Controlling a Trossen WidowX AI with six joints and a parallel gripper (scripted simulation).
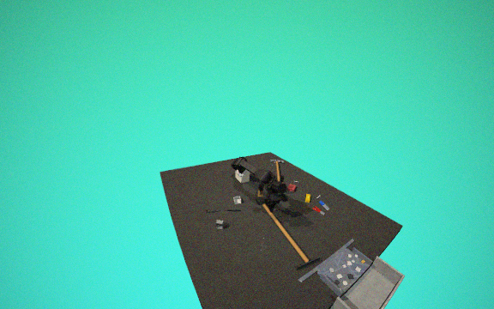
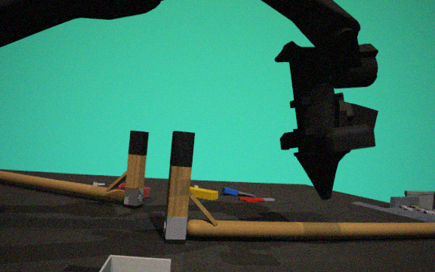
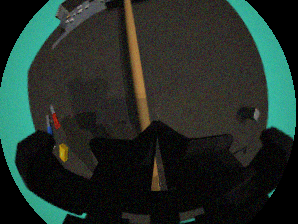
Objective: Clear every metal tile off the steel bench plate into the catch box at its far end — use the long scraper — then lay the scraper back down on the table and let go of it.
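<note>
The long scraper (image 1: 285, 232) (image 2: 259, 229) (image 3: 136, 65) lies on the table, its dark blade (image 1: 308, 263) near the steel plate and its upright wooden grip (image 2: 180, 189) at the other end. My gripper (image 2: 326, 197) (image 3: 156, 123) is shut and empty. It points down above the handle, beyond the upright grip on the blade side, not touching it. Several light and dark tiles and an orange one lie scattered on the steel bench plate (image 1: 337, 260) (image 2: 384, 208). The catch box (image 1: 369, 287) at its far end shows no tiles inside in the top view.
A second wooden-handled tool (image 1: 278, 171) (image 2: 51, 186) lies behind, with its own upright grip (image 2: 136, 171). Near it are a red block (image 1: 292, 188), a yellow block (image 1: 308, 197) (image 3: 63, 152), and blue-handled (image 1: 322, 203) and red-handled (image 1: 317, 209) tools. A small grey object (image 1: 219, 224) lies opposite.
</note>
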